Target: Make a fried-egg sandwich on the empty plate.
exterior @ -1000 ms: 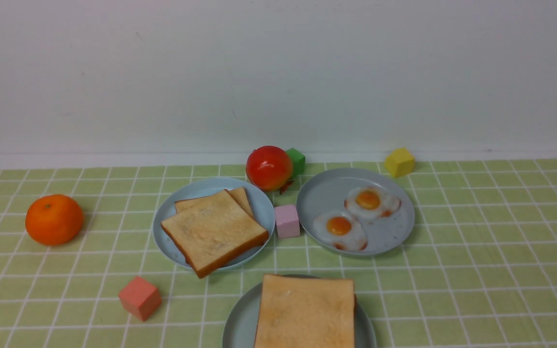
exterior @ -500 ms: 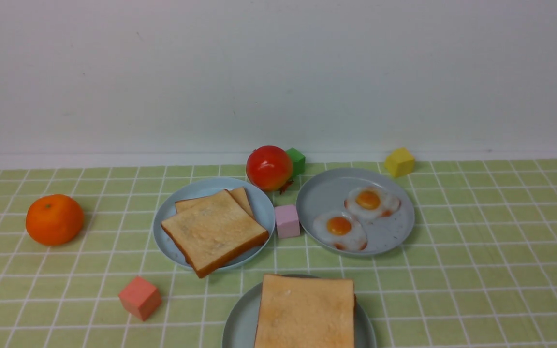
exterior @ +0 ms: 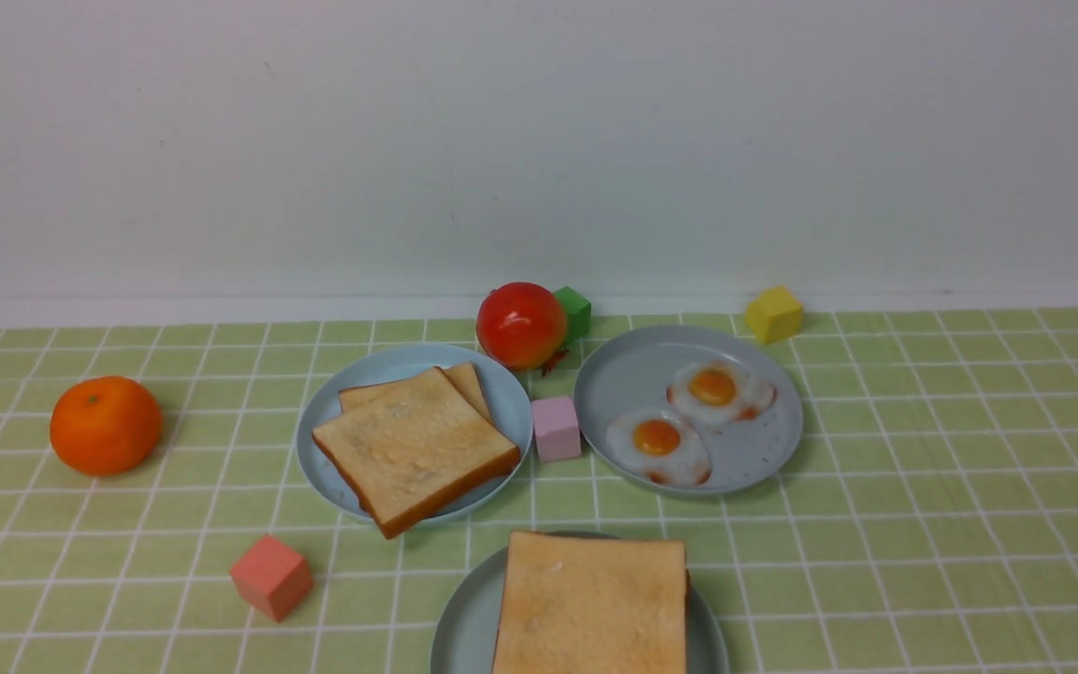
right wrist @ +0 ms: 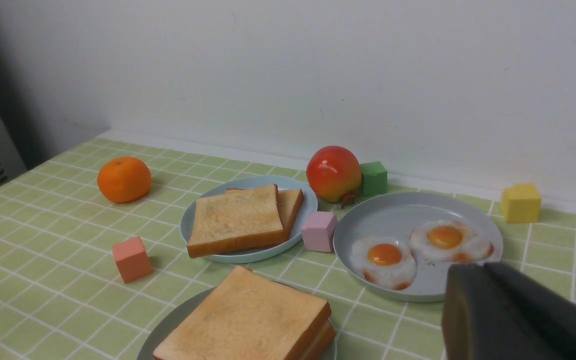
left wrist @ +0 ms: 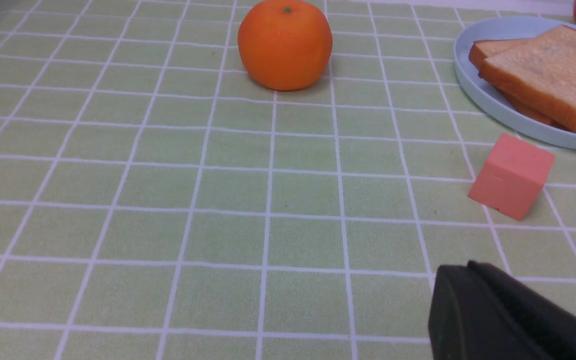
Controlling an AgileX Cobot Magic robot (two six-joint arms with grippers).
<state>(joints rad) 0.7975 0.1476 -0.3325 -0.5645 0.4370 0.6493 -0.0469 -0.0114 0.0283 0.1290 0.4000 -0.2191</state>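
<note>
Two toast slices (exterior: 590,604) lie stacked on the pale aqua-green plate (exterior: 462,620) at the table's near edge. In the right wrist view the stack (right wrist: 248,320) shows two crust edges on that plate (right wrist: 168,327); what lies between the slices is hidden. Two fried eggs (exterior: 658,445) (exterior: 717,388) rest on the grey speckled plate (exterior: 633,374). My right gripper (right wrist: 483,267) hangs shut and empty high above the table, well short of that plate. Over bare cloth, my left gripper (left wrist: 470,267) is shut and empty, near the salmon cube (left wrist: 512,176). Neither gripper shows in the front view.
A light-blue plate (exterior: 389,360) carries two more toast slices (exterior: 413,449). Around the plates sit a pink cube (exterior: 555,428), a tomato (exterior: 520,325), a green cube (exterior: 575,311), a yellow cube (exterior: 773,314), a salmon cube (exterior: 269,577) and an orange (exterior: 105,425).
</note>
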